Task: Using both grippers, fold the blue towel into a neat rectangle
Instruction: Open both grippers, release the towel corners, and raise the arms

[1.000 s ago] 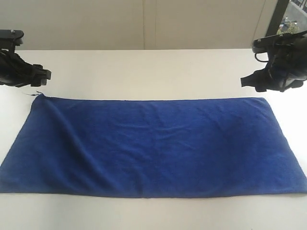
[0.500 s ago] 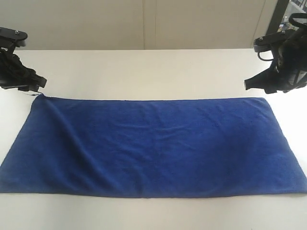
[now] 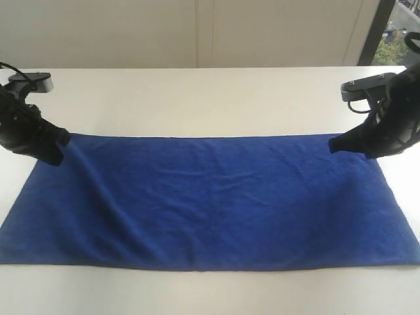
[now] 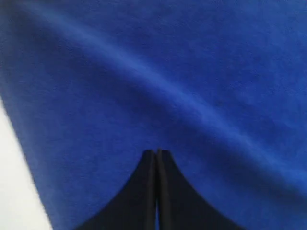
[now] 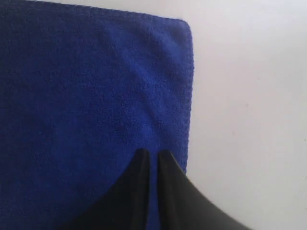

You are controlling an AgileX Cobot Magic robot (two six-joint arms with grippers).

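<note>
The blue towel [image 3: 210, 197] lies spread flat on the white table, long side left to right, with soft wrinkles on its left half. My left gripper [image 3: 58, 156] is above the towel near its far left corner and covers it. In the left wrist view its jaws [image 4: 157, 152] meet tip to tip over the blue towel [image 4: 192, 72], shut with no cloth between them. My right gripper [image 3: 336, 146] hovers over the towel just in front of the far right corner. In the right wrist view its jaws [image 5: 152, 153] are drawn close with a thin strip of blue towel [image 5: 86, 86] seen between them, just inside the side edge.
The white table [image 3: 197, 98] runs on behind the towel to a pale wall. A window [image 3: 394, 33] shows at the far right. Bare table [image 5: 249, 120] lies beside the towel's right edge, and the towel's near edge lies close to the table's front.
Both grippers came forward from behind the towel to its two far corners and closed. The towel's far left corner is now hidden under the left gripper.
</note>
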